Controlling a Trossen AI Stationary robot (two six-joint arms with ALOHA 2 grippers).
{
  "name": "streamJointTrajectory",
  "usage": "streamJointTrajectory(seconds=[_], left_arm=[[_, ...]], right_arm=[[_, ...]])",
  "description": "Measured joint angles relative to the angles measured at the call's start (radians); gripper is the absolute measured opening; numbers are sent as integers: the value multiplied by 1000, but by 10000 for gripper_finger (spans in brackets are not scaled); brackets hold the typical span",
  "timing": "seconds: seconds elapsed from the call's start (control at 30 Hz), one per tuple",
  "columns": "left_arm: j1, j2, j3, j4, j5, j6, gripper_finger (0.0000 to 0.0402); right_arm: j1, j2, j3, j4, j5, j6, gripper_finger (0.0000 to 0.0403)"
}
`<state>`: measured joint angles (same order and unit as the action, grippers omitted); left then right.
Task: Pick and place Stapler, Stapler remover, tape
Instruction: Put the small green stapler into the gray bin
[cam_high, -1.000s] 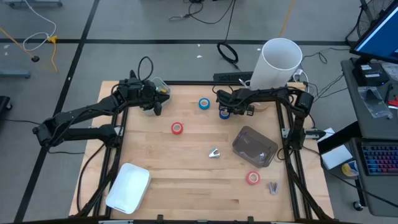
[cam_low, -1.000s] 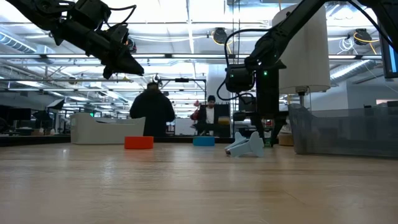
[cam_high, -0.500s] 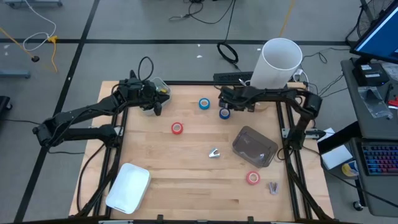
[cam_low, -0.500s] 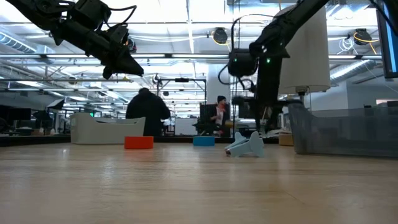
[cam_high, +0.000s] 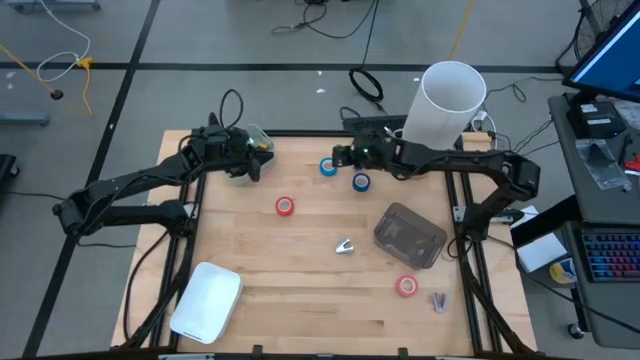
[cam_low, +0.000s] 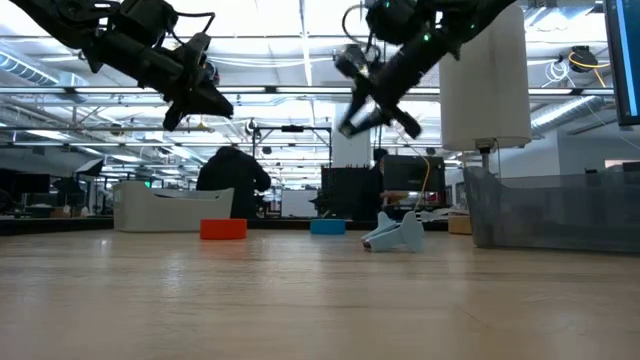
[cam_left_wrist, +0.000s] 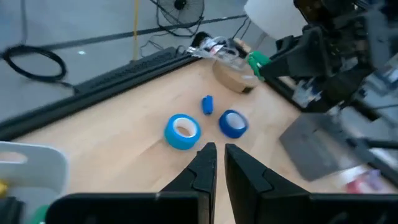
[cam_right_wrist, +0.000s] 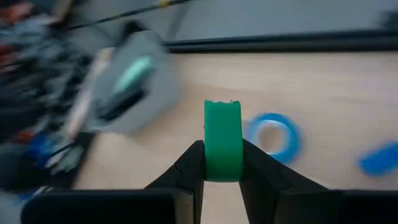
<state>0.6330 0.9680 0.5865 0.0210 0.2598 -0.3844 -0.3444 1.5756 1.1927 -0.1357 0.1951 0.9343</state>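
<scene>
Two blue tape rolls lie flat near the table's far edge, one (cam_high: 328, 167) (cam_right_wrist: 273, 137) (cam_left_wrist: 182, 132) and the other (cam_high: 361, 182) (cam_left_wrist: 233, 123). Two red rolls lie flat on the table, one (cam_high: 285, 206) left of centre and one (cam_high: 405, 286) near the front right. The pale stapler remover (cam_high: 344, 246) (cam_low: 395, 235) rests mid-table. My right gripper (cam_high: 343, 157) (cam_low: 365, 110) (cam_right_wrist: 222, 149) hangs raised beside the far blue roll, shut on a small green piece (cam_right_wrist: 222, 134). My left gripper (cam_high: 252, 165) (cam_left_wrist: 216, 149) is shut and held up at the far left. My right gripper pinches the small green piece between its two fingers, one pad (cam_right_wrist: 193, 165) on each flat side. The piece's upper edge (cam_right_wrist: 222, 107) sticks out past the fingertips. It is lifted clear of the table.
A clear lidded box (cam_high: 408, 237) sits at the right, with a small grey thing (cam_high: 438, 300) near the front right corner. A white tray (cam_high: 205, 300) lies front left. A white cylinder (cam_high: 445, 100) stands past the far right corner, and a small clear tub (cam_high: 257, 140) sits at the far left.
My right gripper has risen from table height beside the nearer blue roll. It has swung toward the table's left and far edge and tipped as it went. It now hangs high beside the other blue roll. A person beyond the table has shifted.
</scene>
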Motion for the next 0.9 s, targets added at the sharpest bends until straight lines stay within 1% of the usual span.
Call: streamJointTrajectory(seconds=[0.1, 0.23, 0.43, 0.53, 0.67, 0.77, 0.9], left_arm=[[-22, 0, 0, 56, 21, -50, 33], [-77, 0, 0, 173, 23, -100, 34], [-174, 0, 0, 295, -67, -121, 39], [-213, 0, 0, 307, -129, -150, 66], [-255, 0, 0, 318, -210, -188, 117], [-277, 21, 1, 380, -218, -228, 149], [-310, 89, 2, 509, -216, -256, 174]], right_arm=[[1, -1, 0, 129, -91, -54, 68], [1, -1, 0, 226, -180, -91, 70], [4, -1, 0, 293, -266, -117, 67], [18, -1, 0, 307, -277, -117, 71], [48, -1, 0, 319, -278, -135, 67], [67, -1, 0, 355, -279, -136, 66], [80, -1, 0, 385, -279, -137, 71]])
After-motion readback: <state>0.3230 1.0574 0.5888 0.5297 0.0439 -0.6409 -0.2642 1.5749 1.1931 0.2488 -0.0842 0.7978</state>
